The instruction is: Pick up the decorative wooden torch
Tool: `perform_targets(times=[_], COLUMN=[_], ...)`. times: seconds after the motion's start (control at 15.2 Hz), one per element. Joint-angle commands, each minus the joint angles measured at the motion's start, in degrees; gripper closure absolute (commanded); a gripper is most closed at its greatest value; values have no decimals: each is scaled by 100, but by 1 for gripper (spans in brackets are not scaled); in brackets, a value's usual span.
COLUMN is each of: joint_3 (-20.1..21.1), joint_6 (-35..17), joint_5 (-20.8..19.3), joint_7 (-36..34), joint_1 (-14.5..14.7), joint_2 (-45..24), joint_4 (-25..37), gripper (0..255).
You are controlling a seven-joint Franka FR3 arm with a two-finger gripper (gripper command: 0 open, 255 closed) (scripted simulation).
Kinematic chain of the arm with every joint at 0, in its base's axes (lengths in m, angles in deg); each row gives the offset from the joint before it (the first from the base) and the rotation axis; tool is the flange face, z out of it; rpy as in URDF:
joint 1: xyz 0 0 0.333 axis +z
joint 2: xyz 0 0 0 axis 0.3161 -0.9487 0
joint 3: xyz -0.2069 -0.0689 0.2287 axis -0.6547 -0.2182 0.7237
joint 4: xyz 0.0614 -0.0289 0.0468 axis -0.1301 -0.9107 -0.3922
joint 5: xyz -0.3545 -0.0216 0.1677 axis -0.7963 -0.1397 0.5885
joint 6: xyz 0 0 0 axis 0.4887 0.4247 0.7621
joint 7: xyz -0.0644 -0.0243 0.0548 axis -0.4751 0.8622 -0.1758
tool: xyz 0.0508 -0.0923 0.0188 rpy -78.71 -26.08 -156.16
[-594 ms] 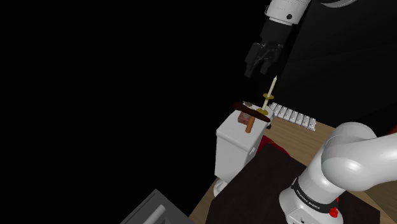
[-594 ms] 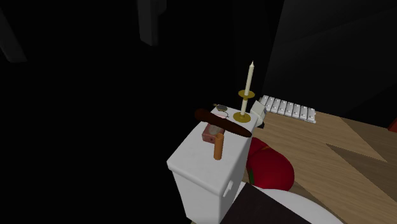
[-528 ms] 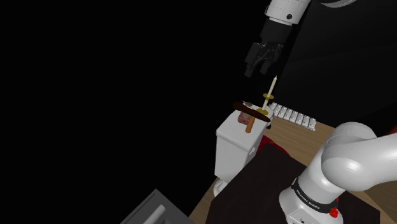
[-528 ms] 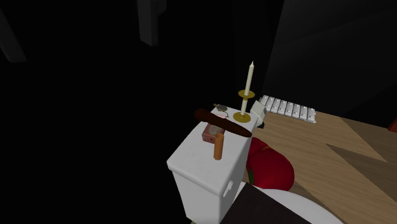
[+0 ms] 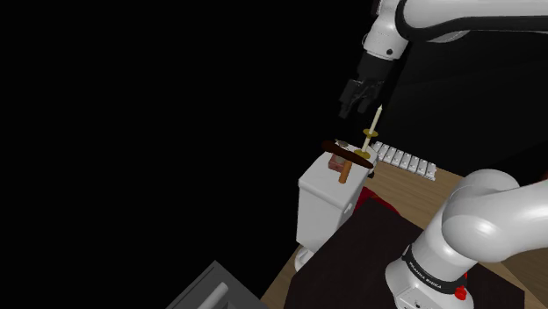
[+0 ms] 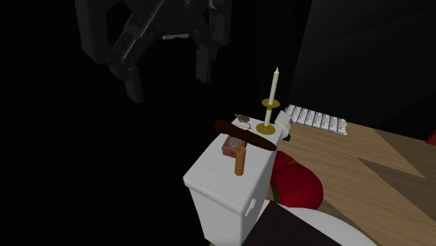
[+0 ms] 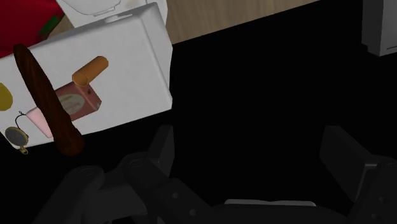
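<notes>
The torch is a dark brown tapered stick lying slantwise across the top of a white toilet tank. It also appears on the tank in the shoulder view and the wrist view. My black gripper hangs open above the tank, high over the torch and nothing is between its fingers. In the second exterior view the gripper is up and to the left of the torch. Seen from the wrist, the gripper stands over the black area beside the tank, with the torch off to one side.
On the tank also stand an orange cylinder, a pink box and a cream candle in a brass holder. A white ribbed unit lies on the wooden floor behind. A red object sits beside the tank.
The gripper has come down and slightly toward the shoulder view's left, entering the second exterior view from above. The things on the tank have not moved.
</notes>
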Motion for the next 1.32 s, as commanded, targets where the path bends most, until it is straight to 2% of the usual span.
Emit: perform_targets(times=[0.0, 0.73, 0.99, 1.25], joint_3=[-200, -1352, -1787, -2210], joint_6=[-309, -1877, -2428, -2923], joint_5=[-116, -510, -446, -168], joint_7=[228, 1496, 2026, 2654], joint_1=[-72, -359, -367, -325], joint_2=[-138, -1577, -2319, -3159], joint_4=[-183, -391, -235, 41], gripper=[0, 0, 0, 0])
